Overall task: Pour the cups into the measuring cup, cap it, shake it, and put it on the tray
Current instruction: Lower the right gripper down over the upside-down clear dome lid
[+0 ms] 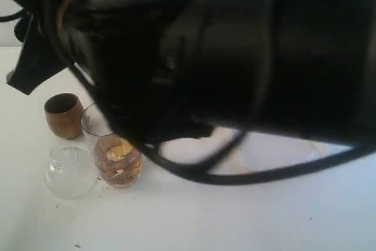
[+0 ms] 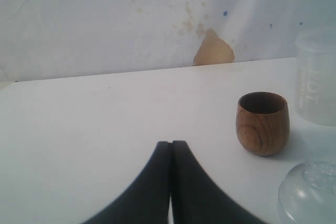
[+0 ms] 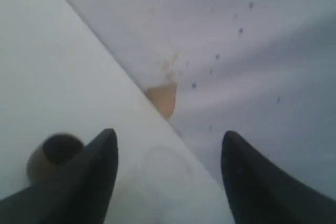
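**Containers on the white table (image 1: 247,216).** The wooden cup (image 1: 63,114) is set upright at the left of the group, mouth up and long axis vertical. Only a dark interior is seen, and its bottom is hidden. Just beside it on the right the measuring cup (image 1: 93,124) is stood upright, axis vertical, its far rim covered by the arm (image 1: 264,57). In the left wrist view printed marks are seen down its side, and the visible part is pale throughout. In front of it a clear vessel (image 1: 119,161) is seen, filled with amber-brown matter topped by a yellow patch. A clear dome lid (image 1: 70,171) is laid just beside that vessel, in front of the wooden cup.

**Arms.** The left fingers (image 2: 155,187) are pressed together with nothing between them, held low over the table and pointed towards the wall (image 2: 105,19). The right fingers (image 3: 100,166) are spread well apart and nothing is gripped. Between them a faint round rim (image 3: 165,167) is made out, too blurred to be named. The table edge is seen running diagonally there, so the right wrist is rolled. In the exterior view the arm, black and out of focus, is stretched from the right edge to above the cups.
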